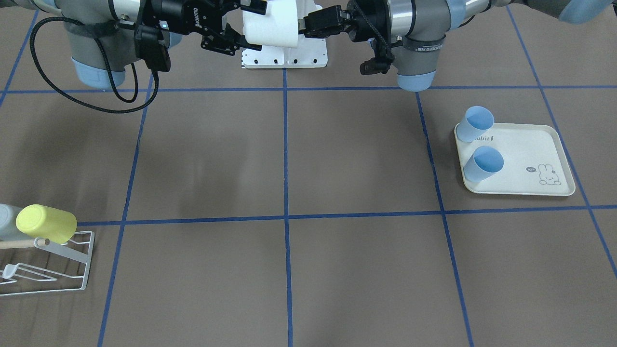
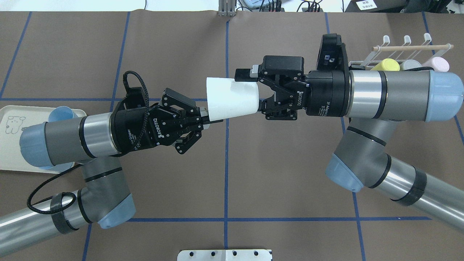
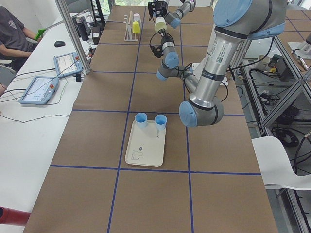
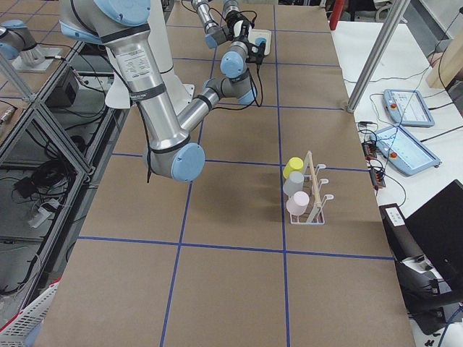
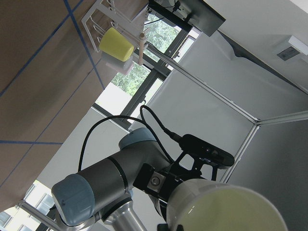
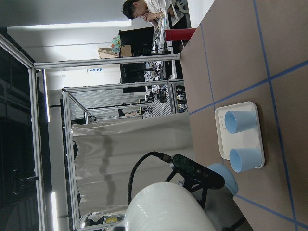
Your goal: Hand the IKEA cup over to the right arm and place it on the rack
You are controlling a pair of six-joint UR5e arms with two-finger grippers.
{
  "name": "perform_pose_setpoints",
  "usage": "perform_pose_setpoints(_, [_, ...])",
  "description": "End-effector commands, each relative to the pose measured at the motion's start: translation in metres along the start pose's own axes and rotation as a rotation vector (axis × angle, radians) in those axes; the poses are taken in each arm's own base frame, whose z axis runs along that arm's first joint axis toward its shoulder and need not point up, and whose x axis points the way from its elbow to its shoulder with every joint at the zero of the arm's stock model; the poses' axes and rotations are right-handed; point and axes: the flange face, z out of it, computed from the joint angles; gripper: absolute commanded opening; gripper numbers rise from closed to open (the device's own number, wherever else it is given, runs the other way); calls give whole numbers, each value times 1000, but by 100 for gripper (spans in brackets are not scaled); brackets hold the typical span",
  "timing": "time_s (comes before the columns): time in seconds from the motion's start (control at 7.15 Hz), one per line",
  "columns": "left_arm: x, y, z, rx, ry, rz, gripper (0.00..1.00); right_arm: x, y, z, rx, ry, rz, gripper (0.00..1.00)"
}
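**bolt_nut:** Any idea which step here?

**ur5_lurker:** Mid-air handover, by the look of it. Pinching the wide rim of a white tapered plastic IKEA cup (image 2: 232, 99) with the left gripper (image 2: 203, 121), clenched tight. Straddling the narrow base end with the right gripper (image 2: 253, 92), jaws still wide open and only now closing, so not grasping it yet. Cup-wise: sideways in the air over the table, right between the two arms.

**bolt_nut:** And next?

**ur5_lurker:** Just guessing: close the right, then let go with the left, back straight off without dragging the rim. Then carry over to the small white wire dish rack (image 1: 70, 254) with the pale wooden dowel, well apart on the robot's right. Crowded there, mind: squat yellow plastic cup (image 1: 46, 222), a grey one (image 4: 293, 186), a pink one (image 4: 297, 205). Needs a free prong.

**bolt_nut:** Table and room?

**ur5_lurker:** Flat brown tabletop (image 1: 361, 159) gridded with blue tape lines (image 1: 285, 159). Cream rabbit-print tray (image 1: 530, 144) on the robot's left, with two pale blue plastic cups (image 1: 483, 164) on it. Beyond that, long white bench (image 3: 29, 145) with teach pendants (image 3: 41, 90), somebody seated (image 3: 12, 29) beside it, aluminium framing (image 3: 73, 34) around.
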Motion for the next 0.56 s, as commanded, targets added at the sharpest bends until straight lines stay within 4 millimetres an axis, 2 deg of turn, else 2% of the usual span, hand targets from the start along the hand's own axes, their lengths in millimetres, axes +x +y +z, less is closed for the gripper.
perform_pose_setpoints(0.0, [-3,3,0,7,17,-10,71,1,1,0,-3,-5,-1,27])
perform_pose_setpoints(0.14, [-1,2,-6,10,20,-6,99,0,1,0,-4,-8,-4,27])
perform_pose_setpoints(0.28, [0,-11,-23,49,10,22,99,0,0,-3,1,-19,-9,27])
perform_pose_setpoints(0.42, [11,-34,-54,114,-2,54,100,-2,-5,-6,25,-28,-17,27])
